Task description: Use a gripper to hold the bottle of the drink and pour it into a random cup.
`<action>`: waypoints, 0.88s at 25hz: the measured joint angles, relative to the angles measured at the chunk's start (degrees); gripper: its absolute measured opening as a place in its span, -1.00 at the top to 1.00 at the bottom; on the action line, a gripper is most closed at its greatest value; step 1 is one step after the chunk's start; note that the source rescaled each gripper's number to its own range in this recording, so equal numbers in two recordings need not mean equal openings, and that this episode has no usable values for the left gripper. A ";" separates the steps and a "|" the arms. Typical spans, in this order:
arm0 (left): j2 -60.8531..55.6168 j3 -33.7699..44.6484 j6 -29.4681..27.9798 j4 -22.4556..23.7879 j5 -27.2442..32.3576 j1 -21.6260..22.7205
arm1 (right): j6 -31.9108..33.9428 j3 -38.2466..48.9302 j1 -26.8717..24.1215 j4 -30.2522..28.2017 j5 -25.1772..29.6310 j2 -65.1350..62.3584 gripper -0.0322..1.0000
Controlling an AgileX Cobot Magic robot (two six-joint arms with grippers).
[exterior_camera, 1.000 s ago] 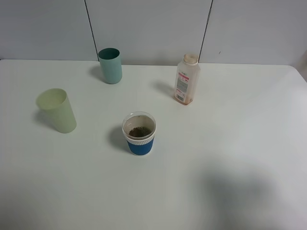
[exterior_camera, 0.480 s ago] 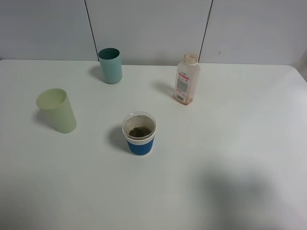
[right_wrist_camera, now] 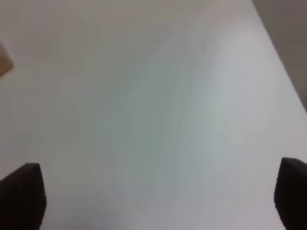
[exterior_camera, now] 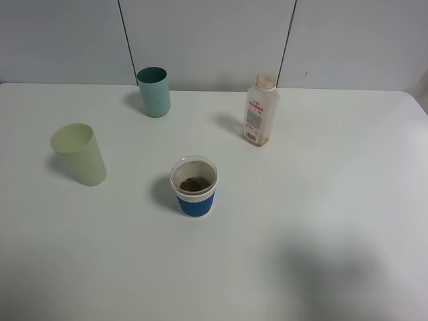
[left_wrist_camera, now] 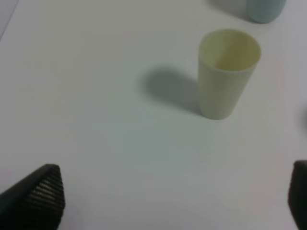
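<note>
Exterior high view shows the bottle of the drink (exterior_camera: 260, 111) standing upright and uncapped toward the table's (exterior_camera: 321, 200) back edge, apart from the cup (exterior_camera: 194, 186), which already has brown stuff inside, so I'd guess pouring's done. Count: one bottle, three cups including the yellow-green tumbler (exterior_camera: 79, 154) and teal tumbler (exterior_camera: 154, 91). Both the left gripper (left_wrist_camera: 168, 191) and right gripper (right_wrist_camera: 158, 199) are spread wide, holding nothing.

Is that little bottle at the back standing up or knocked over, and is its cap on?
Upright, uncapped. The bottle stands on its base on the table, its open mouth on top, a little brown liquid at the bottom.
</note>
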 joint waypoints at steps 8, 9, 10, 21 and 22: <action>0.00 0.00 0.00 0.00 0.00 0.00 | 0.00 0.00 0.00 0.05 0.00 0.00 -0.87; 0.00 0.00 0.00 0.00 0.00 0.00 | 0.00 0.00 0.00 0.05 0.00 0.00 -0.87; 0.00 0.00 0.00 0.00 0.00 0.00 | 0.00 0.00 0.00 0.05 0.00 0.00 -0.87; 0.00 0.00 0.00 0.00 0.00 0.00 | 0.00 0.00 0.00 0.05 0.00 0.00 -0.87; 0.00 0.00 0.00 0.00 0.00 0.00 | 0.00 0.00 0.00 0.05 0.00 0.00 -0.87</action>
